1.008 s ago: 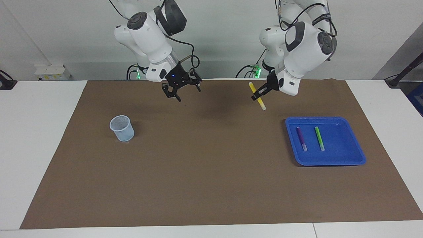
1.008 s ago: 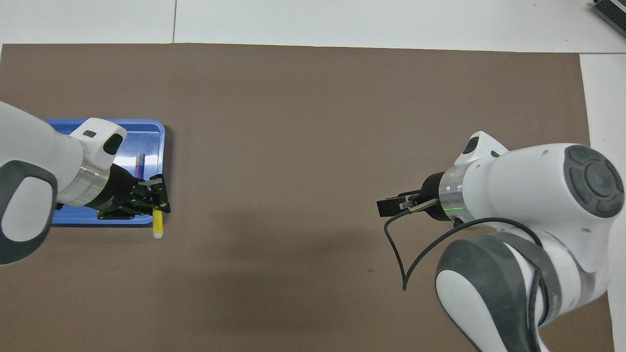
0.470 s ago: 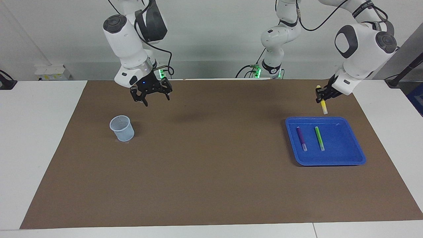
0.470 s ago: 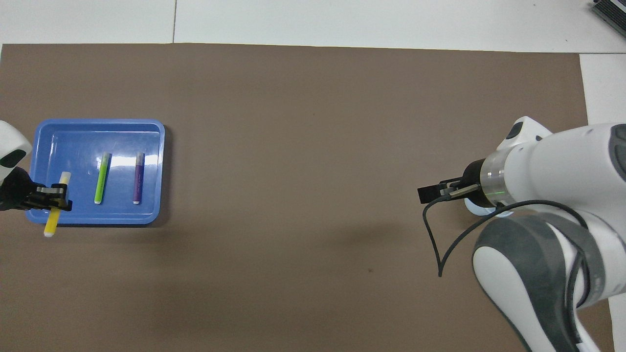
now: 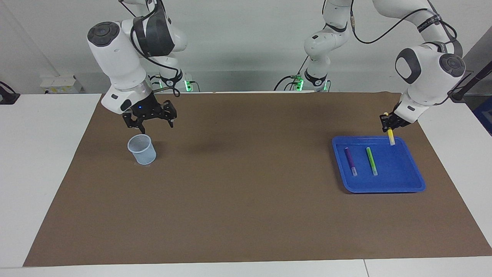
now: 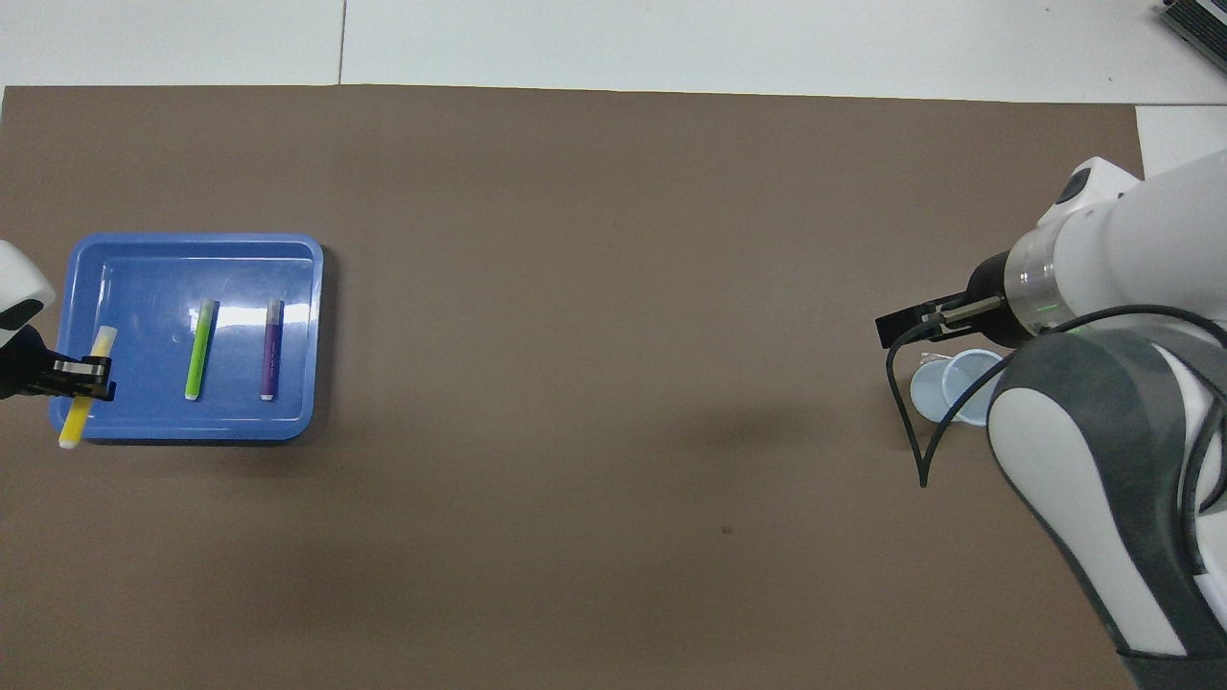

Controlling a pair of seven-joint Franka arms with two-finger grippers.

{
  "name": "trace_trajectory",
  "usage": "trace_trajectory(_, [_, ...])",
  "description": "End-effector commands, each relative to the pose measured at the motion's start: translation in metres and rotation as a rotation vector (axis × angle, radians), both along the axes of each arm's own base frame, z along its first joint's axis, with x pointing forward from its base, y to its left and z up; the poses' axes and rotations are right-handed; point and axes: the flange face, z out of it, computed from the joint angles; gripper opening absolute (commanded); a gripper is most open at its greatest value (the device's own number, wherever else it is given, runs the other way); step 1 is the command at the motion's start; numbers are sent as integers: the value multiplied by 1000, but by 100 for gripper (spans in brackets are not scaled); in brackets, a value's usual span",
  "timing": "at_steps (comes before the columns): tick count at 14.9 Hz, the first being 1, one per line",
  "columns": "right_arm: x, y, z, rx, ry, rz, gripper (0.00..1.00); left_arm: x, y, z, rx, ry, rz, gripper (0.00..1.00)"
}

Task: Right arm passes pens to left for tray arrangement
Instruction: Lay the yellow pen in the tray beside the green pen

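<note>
Grippers come first, both raised above the surface [image 5: 246, 215], which carries a brown mat [image 5: 246, 184]. At the left arm's end, the left gripper [image 5: 389, 124] is clamped on the yellow pen [image 5: 391, 136], gripping it near its upper end so that the pen hangs tilted over the corner of the blue tray [image 5: 417, 184] nearest the robots; in the overhead view the same pen [image 6: 81, 401] crosses the tray's [image 6: 192, 244] edge at that corner, with its whitish end over the tray. At the right arm's end, the right gripper [image 5: 152, 124], showing a small green light, hangs with its fingers spread wide and nothing between them, well above the rim of the small clear bluish cup [image 5: 142, 149], on the side farther from the robots. Farther out, 2 pens lie flat in the tray, side by side and apart: the green pen [image 5: 371, 161] and the purple pen [image 5: 350, 161], the purple one toward the right arm's end, both with whitish ends pointing away from the robots.
</note>
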Motion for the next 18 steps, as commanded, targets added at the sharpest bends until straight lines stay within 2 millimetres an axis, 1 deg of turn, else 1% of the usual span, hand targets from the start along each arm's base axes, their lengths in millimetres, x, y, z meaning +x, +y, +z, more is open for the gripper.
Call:
trace_trajectory(1, [-5, 3, 3, -29, 58, 19, 100, 9, 11, -22, 31, -22, -42, 0])
trace_trajectory(2, [-10, 4, 6, -34, 75, 16, 100, 13, 13, -32, 31, -25, -47, 0])
trace_trajectory(4, [-7, -9, 5, -32, 70, -16, 100, 19, 24, -48, 20, -43, -34, 0])
trace_trajectory(6, [-11, -6, 1, -30, 80, -15, 100, 25, 29, -68, 35, -52, -56, 0])
trace_trajectory(8, [-21, -6, -7, -36, 103, -61, 100, 29, 40, -88, 30, -59, -47, 0])
trace_trajectory(9, [-22, -6, -6, -37, 105, -76, 100, 31, 42, -97, 23, -65, -42, 0])
trace_trajectory(10, [-20, -11, -7, -37, 103, -72, 100, 35, 42, -104, 18, -81, -44, 0])
trace_trajectory(11, [-20, -13, -7, -35, 103, -69, 100, 34, 47, -114, 13, -89, -38, 0])
trace_trajectory(13, [-21, -21, -6, -36, 108, -87, 100, 36, 49, -121, 10, -98, -36, 0])
trace_trajectory(14, [-23, -20, -6, -37, 116, -87, 100, 37, 48, -127, 7, -104, -33, 0])
trace_trajectory(15, [-23, -29, -5, -38, 118, -95, 100, 37, 47, -135, 1, -119, -32, 0])
trace_trajectory(17, [-23, -29, -5, -37, 119, -97, 100, 34, 43, -146, 19, -144, -63, 0])
trace_trajectory(18, [-24, -27, -4, -37, 117, -97, 100, 34, 43, -147, 44, -144, -95, 0])
